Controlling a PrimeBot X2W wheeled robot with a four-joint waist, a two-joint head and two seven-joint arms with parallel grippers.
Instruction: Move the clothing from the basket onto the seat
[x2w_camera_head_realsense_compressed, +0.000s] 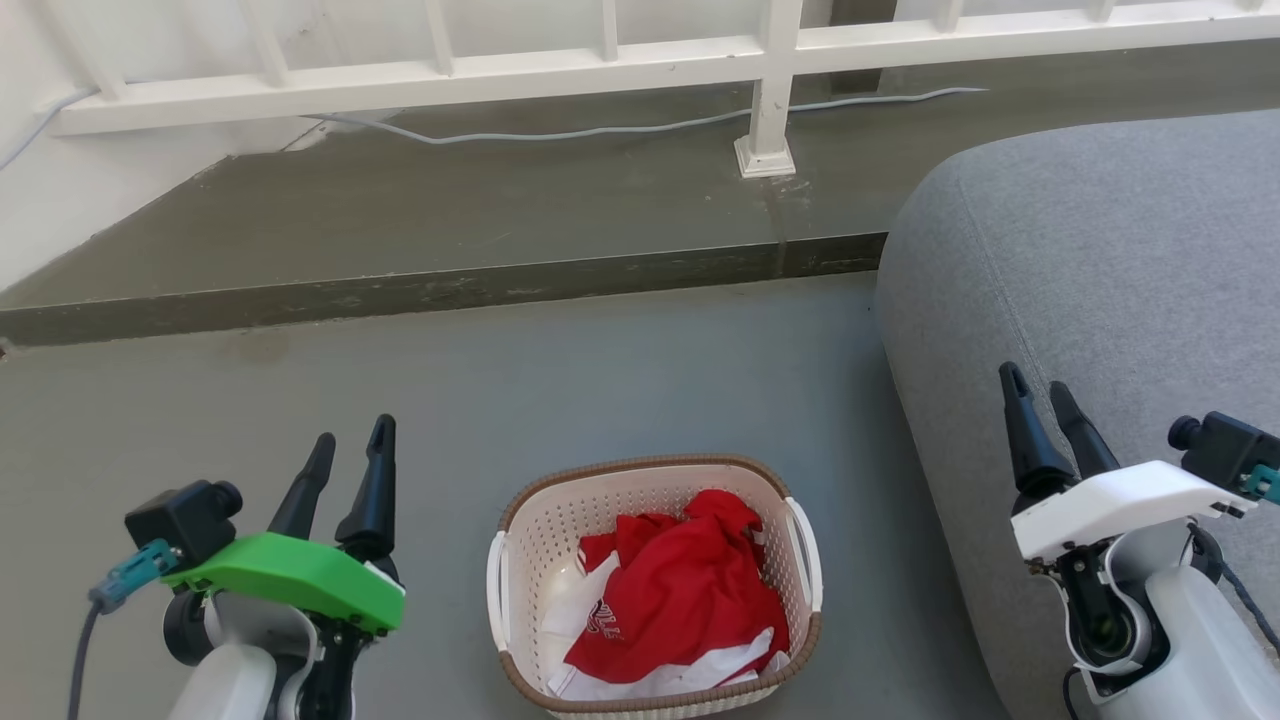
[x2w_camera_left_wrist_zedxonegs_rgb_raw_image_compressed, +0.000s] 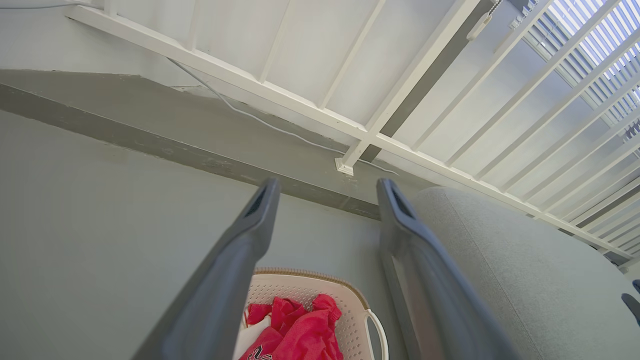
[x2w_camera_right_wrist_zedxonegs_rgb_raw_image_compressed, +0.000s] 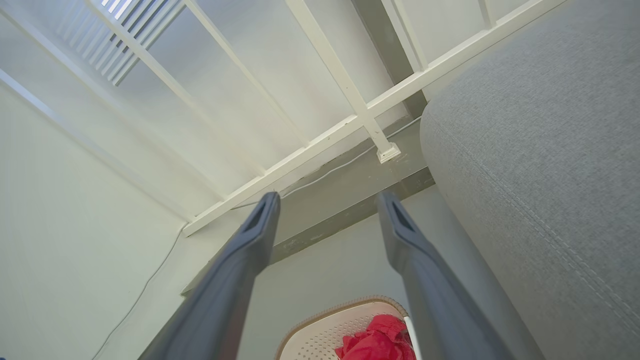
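Grey floor spreads out before us. Along its far edge runs one raised step, which carries one white railing and one pale cable trailing beneath the rail.

We have two tools, each with two long dark fingers. Our left tool, under a green cover, hangs over the near left part of the floor, released, its fingers parted with nothing between them. Our right tool, under a white cover, hangs over the near left edge of the seat, also released and empty.

Between the two tools stands one basket on the floor, close to its near edge and well short of the step. It has two white handles, one on each side. The clothing lies inside it as one crumpled red heap with white parts and some white lettering; we cannot tell how many garments it holds. The one grey seat rises near the basket's right side, not touching it.
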